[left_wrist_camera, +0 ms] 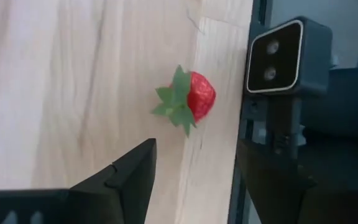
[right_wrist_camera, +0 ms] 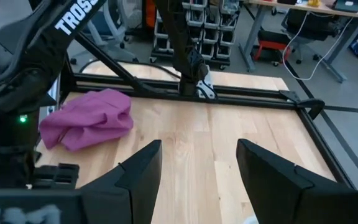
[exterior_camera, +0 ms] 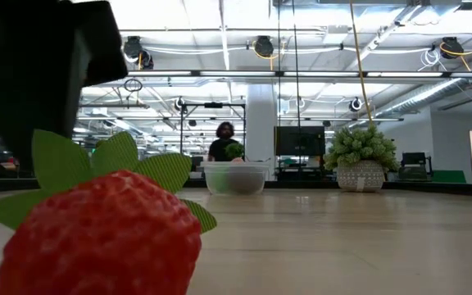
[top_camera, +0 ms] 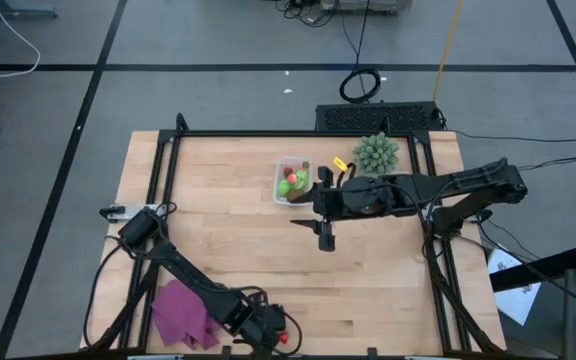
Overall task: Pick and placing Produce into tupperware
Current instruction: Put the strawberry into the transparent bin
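A red strawberry (left_wrist_camera: 194, 99) with green leaves lies on the wood at the table's near edge, filling the front of the low view (exterior_camera: 97, 238). My left gripper (left_wrist_camera: 194, 180) hangs open just above it, tilted down, its fingers apart and off the berry. The clear tupperware (top_camera: 293, 182) stands at the far middle and holds green and red produce (top_camera: 290, 186). My right gripper (top_camera: 325, 236) is open and bare, held high over the table's middle, just on the near side of the tupperware.
A spiky green plant (top_camera: 376, 152) in a pot stands right of the tupperware, with a small yellow piece (top_camera: 341, 164) between them. A purple cloth (top_camera: 183, 312) lies at the near left. The low camera (left_wrist_camera: 288, 56) sits right by the strawberry. A person (exterior_camera: 224, 143) is behind the table.
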You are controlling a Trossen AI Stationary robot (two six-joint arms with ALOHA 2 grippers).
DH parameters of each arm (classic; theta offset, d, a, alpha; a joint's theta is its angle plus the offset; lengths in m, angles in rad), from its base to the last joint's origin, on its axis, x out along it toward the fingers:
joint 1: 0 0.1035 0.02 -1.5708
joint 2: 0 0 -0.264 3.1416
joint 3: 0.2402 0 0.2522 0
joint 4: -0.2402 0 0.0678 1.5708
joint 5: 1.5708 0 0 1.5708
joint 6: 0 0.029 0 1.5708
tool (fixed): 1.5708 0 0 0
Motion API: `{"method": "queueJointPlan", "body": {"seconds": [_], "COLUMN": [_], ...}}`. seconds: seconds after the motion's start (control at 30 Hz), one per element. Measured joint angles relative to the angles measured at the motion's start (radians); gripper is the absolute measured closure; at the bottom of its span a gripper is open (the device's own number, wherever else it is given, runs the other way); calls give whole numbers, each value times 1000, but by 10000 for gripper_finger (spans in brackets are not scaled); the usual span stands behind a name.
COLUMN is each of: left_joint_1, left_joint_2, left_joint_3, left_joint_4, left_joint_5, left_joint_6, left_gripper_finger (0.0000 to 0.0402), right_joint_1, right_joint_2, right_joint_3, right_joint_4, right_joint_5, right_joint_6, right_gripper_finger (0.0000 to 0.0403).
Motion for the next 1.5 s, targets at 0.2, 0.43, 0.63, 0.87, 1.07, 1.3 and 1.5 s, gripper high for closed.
{"method": "queueJointPlan", "body": {"seconds": [0.2,0.43,0.63,0.87,1.07,1.3,1.5], "left_joint_1": [8,14,13,18,19,20,31], "left_joint_2": [0,0,24,71,79,80,80], "left_joint_3": [0,0,-1,0,0,0,0], "left_joint_4": [1,11,20,73,85,91,123], "left_joint_5": [-63,-81,-66,-41,-51,-87,-103], "left_joint_6": [28,35,28,32,33,24,24], "left_gripper_finger": [174,174,174,174,174,174,174], "right_joint_1": [10,10,10,10,10,10,10], "right_joint_2": [0,0,0,0,0,0,0], "right_joint_3": [0,0,0,-8,-9,-9,-9], "right_joint_4": [5,5,6,38,41,42,42], "right_joint_5": [0,0,0,0,-1,0,0], "right_joint_6": [10,10,10,10,10,10,10], "right_gripper_finger": [202,202,202,202,202,202,202]}}
